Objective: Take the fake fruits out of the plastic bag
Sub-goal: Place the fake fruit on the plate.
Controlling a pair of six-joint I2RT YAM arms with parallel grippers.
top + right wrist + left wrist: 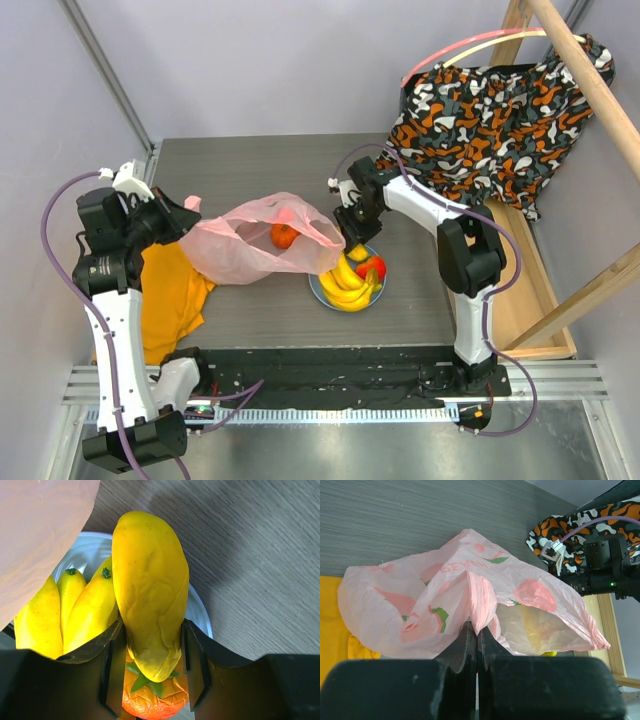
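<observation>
One orange fruit point(285, 236) sits inside your pink bag point(240, 250), mid-frame; the banana bunch point(343, 284) lies on the plate point(345, 308). Your right gripper point(152, 630) pinches a yellow mango point(147, 575), your left gripper point(476, 636) the bag.

Desk: dark grey wood-grain desk point(260, 165), matte, its grain running left to right, filling the middle of the top view.
Walls: pale lilac-grey flat panels point(260, 60) behind and on the left, with a grey metal strip point(110, 75) running down the corner where they meet.
Right side: light wooden frame of poles and planks point(590, 92), just beside the desk's right edge.
Drape: orange-black-white patterned fabric point(490, 110) hanging from the frame's upper part, its lower folds reaching the desk's far right corner.
Near edge: ribbed silver aluminium rail point(560, 385) across the bottom.
Light: even and soft, with faint shadows on the desk.
</observation>
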